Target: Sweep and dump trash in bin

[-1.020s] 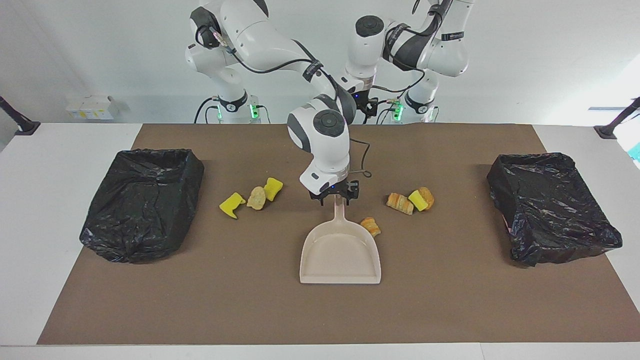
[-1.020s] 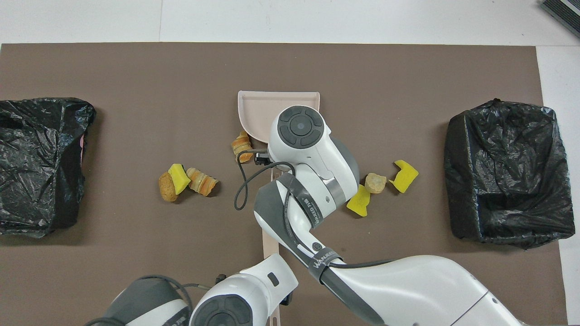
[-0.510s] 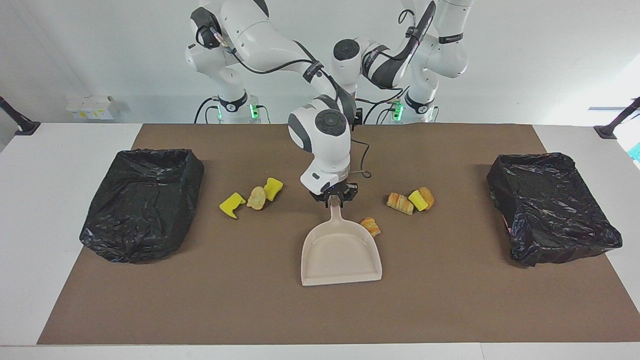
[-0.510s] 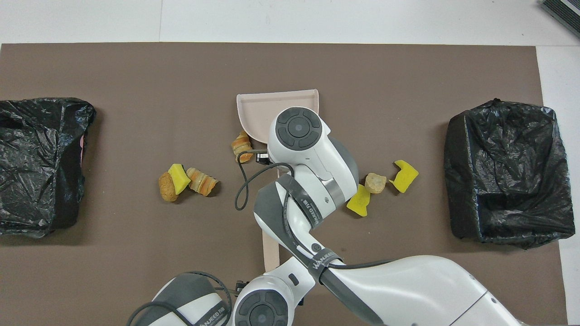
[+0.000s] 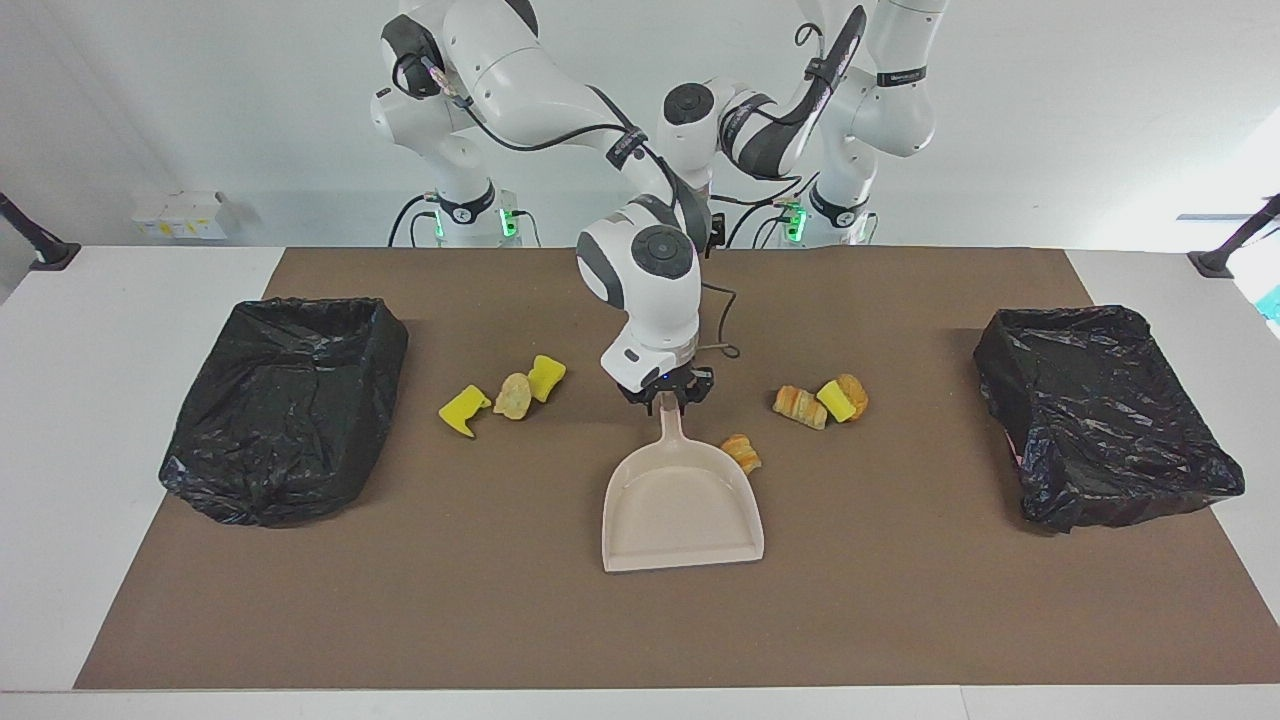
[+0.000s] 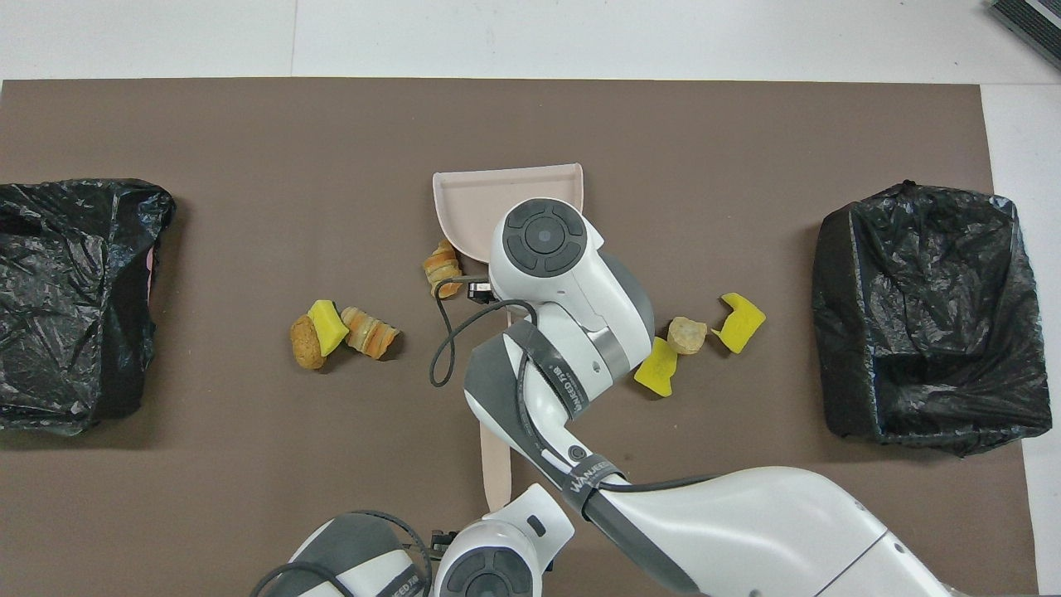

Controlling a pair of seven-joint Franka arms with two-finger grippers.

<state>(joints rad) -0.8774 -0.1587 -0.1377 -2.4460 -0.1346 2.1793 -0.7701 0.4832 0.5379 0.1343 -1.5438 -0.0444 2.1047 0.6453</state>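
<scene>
Since a second ago my right gripper [image 5: 669, 402] has pinched shut on the dustpan [image 5: 682, 505] handle. Trash [image 5: 742, 452] lies just beside it. My left gripper waits behind, unseen.

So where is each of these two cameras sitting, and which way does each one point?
Facing view: high across the table, looking at the robots; both arms show, left gripper hidden, right gripper shut on the dustpan handle.
Overhead view: above the robots' end, looking steeply down and forward; the right arm's wrist covers the handle, the left arm's wrist shows at the bottom edge.
Shared: dustpan, scattered trash, both black bins, half a turn apart.
</scene>
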